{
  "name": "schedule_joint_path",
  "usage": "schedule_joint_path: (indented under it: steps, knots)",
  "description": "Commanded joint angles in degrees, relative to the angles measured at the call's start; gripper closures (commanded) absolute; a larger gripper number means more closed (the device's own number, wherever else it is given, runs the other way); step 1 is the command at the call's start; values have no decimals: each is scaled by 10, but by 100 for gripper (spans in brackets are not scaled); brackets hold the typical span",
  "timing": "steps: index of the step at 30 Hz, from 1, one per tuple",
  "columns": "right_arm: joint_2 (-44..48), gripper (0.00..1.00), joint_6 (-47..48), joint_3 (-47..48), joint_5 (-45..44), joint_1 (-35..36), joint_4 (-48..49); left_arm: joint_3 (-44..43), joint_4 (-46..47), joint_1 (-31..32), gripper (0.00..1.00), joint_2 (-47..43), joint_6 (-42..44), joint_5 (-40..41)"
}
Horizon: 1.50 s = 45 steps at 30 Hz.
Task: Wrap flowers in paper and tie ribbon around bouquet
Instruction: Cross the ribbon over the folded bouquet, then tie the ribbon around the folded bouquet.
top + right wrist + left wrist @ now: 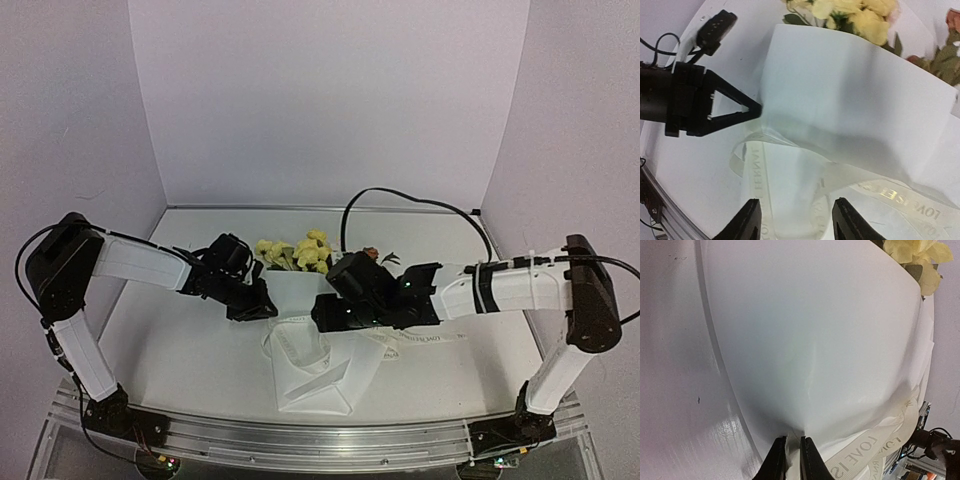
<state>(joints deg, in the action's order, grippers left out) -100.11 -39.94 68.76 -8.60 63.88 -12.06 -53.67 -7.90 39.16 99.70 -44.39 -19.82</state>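
Two arms bend in over the white table (pixel 180 360) and nearly meet in the middle. The left arm (pixel 140 262) comes up from its base, folds at the elbow and stretches flat to the right. The right arm (pixel 510 285) does the same the other way, stretching flat to the left.

Between them lies the paper (pixel 300 290), rolled around the flowers like a cone. Its wide end points to the back wall and its thin end points to the near edge. The flowers (pixel 295 250) poke out of the wide end. Most are yellow, and one small orange-brown flower (pixel 370 253) sits off to the right. The ribbon (pixel 300 345) lies loose across the thin part of the paper, and one end trails on the table under the right arm.

The left pincer (pixel 793 460) sits at the left edge of the paper. Its two fingers are almost together, with a thin bit of the ribbon pinched between them. The right pincer (pixel 797 220) hangs just above the paper and ribbon, on the right side of the cone. Its fingers stand well apart and hold nothing. The ribbon runs below the gap between them.
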Motion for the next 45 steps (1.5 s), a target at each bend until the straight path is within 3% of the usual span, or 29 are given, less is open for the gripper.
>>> schedule_joint_path:
  steps: [1,8,12,20,27,37,45]
  knots:
    - [64,45,-62,-51,-40,-17,-58,-13,15,-3,92,-23,12,1]
    - [122,22,-91,-145,-73,-28,-75,1,6,-3,99,-68,24,23]
    - [150,14,-109,-203,-89,-42,-75,9,-1,-3,100,-86,29,35]
    - [201,9,-210,-293,-54,-111,-25,17,-26,-3,100,-116,29,97]
    - [208,7,-358,-394,-10,-151,126,30,-50,-4,100,-178,23,196]
    - [179,8,-542,-486,-45,-155,321,56,-61,-5,100,-232,16,262]
    - [111,35,-601,-494,-38,-155,399,73,-80,-9,100,-265,11,305]
